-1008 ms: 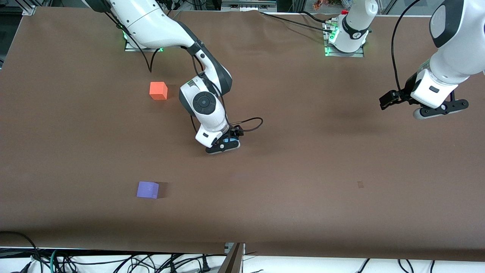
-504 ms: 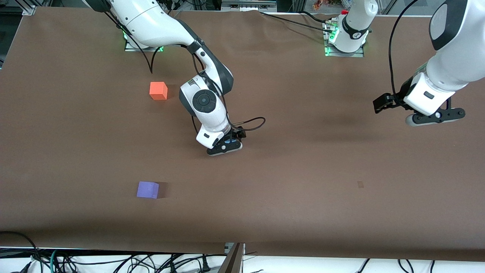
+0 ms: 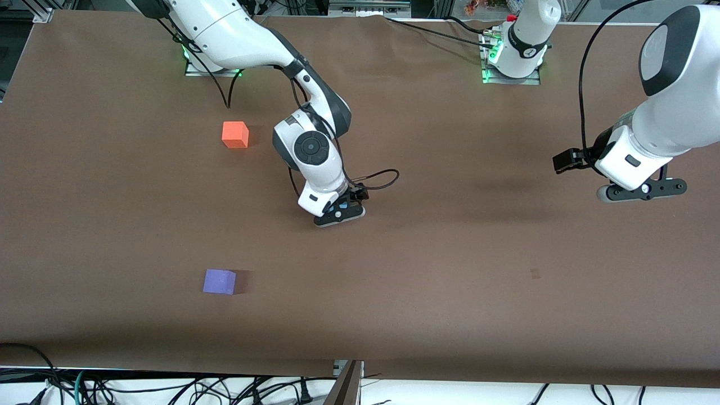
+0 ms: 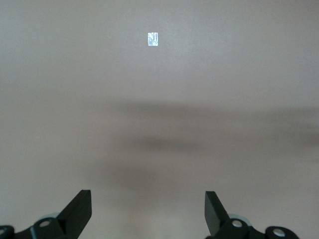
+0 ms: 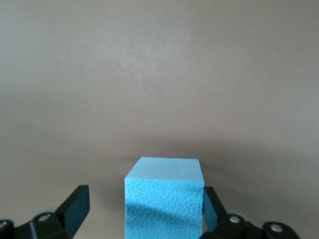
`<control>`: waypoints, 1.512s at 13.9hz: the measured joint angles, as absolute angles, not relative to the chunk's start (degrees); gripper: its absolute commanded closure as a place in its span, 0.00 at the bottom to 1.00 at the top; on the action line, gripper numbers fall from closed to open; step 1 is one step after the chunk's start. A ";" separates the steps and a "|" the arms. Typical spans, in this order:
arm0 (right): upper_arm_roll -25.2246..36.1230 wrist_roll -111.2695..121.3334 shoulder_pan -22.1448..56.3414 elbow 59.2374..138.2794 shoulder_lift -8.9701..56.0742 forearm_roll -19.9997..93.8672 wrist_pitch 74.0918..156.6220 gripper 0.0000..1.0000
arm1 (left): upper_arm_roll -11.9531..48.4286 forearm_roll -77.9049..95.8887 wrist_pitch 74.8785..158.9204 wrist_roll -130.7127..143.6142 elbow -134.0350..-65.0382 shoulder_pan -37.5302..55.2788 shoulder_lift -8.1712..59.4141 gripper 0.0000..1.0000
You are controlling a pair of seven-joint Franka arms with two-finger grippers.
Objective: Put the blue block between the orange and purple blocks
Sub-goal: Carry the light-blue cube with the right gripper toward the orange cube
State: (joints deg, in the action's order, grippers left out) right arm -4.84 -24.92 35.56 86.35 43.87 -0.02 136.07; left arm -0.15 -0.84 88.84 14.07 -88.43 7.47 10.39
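On the brown desk point(image 3: 450, 253), toward the right arm's end, sits the orange block point(image 3: 235, 134), close to the robots' bases. The purple block point(image 3: 219, 281) lies well apart from it, much nearer to the front camera and roughly in line with it. The stretch of desk between the two is bare.

Toward the middle of the desk, the right gripper point(image 3: 339, 215) is low over the surface, its arm reaching down from its base. In the right wrist view the blue block point(image 5: 164, 199) stands on the desk between the gripper's fingers point(image 5: 75, 206), which are spread wide; one finger is clearly apart from the block, while the other stands just beside it, and contact cannot be told. The block is not lifted or clamped. In the front view only a sliver of blue shows under the gripper. This spot lies off the line between the orange and purple blocks, toward the left arm's end.

At the left arm's end, the left gripper point(image 3: 641, 192) hovers above bare desk, its fingers point(image 4: 79, 211) wide apart and holding nothing. A small pale mark point(image 4: 153, 39) shows on the surface under it.
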 measured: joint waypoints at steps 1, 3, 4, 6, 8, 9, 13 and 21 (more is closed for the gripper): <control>-4.78 -24.92 35.56 86.49 44.00 -0.13 135.96 0.00 | -0.15 -0.84 88.71 14.07 -88.43 7.47 10.35 0.00; -4.40 -24.88 35.53 86.58 44.03 -0.23 135.64 0.00 | -0.15 -0.84 88.67 14.07 -88.43 7.52 10.34 0.00; -4.29 -24.86 35.50 86.58 44.02 -0.24 135.63 0.00 | -0.15 -0.84 88.67 14.07 -88.43 7.57 10.34 0.00; -4.27 -24.86 35.55 86.59 44.03 -0.27 135.50 0.00 | -0.15 -0.84 88.77 14.07 -88.43 7.63 10.34 0.00; -4.27 -24.86 35.63 86.84 44.03 -0.37 135.23 0.04 | -0.26 -0.84 89.09 14.09 -88.43 7.63 10.34 0.00; -4.27 -24.86 35.67 87.09 44.03 -0.45 135.21 0.21 | -0.41 -0.84 89.09 14.10 -88.43 7.59 10.34 0.00; -4.28 -24.86 36.21 87.36 44.03 -1.26 133.87 0.75 | -0.81 -0.83 85.45 14.09 -86.71 6.85 9.51 0.00; 2.08 -24.85 36.05 84.10 40.21 -3.89 123.69 0.75 | -0.78 -0.83 80.34 13.96 -85.47 6.57 2.22 0.00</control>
State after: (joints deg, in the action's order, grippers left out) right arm 2.08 -24.85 36.05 84.10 40.21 -3.89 123.69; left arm -0.78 -0.83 80.34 13.96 -85.47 6.57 2.22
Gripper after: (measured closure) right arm 0.410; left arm 0.000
